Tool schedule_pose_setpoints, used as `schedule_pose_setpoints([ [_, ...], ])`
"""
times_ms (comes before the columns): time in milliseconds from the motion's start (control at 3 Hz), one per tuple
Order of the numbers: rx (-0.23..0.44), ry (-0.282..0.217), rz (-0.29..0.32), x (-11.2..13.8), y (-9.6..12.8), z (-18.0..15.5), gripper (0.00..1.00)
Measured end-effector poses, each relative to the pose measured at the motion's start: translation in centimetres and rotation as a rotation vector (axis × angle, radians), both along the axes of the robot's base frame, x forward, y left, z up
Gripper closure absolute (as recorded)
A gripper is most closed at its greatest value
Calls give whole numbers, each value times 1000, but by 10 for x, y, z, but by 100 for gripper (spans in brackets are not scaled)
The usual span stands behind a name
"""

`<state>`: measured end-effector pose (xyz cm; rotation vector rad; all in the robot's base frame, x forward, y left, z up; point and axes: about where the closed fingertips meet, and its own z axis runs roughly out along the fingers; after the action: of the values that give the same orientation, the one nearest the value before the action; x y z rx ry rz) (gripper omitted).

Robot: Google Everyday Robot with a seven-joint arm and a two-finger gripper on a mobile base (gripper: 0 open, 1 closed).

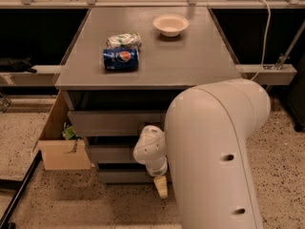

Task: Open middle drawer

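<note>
Grey flat-fronted middle drawer (107, 154), partly hidden behind white arm (214, 151), tool (161, 187) low before lowest drawer (119, 176), pointing down, opening impossible to tell

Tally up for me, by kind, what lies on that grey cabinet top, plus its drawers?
Cans: 1, the blue can lying on its side
Packets: 1, the crumpled packet behind the can
Bowls: 1, the white bowl
Drawers: 3, the top drawer, the middle drawer, the bottom drawer
Total: 6
The pincer hangs low in front of the drawers, by the bottom drawer.
</note>
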<state>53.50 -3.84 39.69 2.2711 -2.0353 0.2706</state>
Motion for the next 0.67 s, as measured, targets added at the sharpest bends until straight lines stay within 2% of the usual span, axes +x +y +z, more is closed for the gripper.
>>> schedule_pose_setpoints([
  [333,0,88,86,-7,12,-2,0],
  [667,-3,110,151,-8,12,-2,0],
])
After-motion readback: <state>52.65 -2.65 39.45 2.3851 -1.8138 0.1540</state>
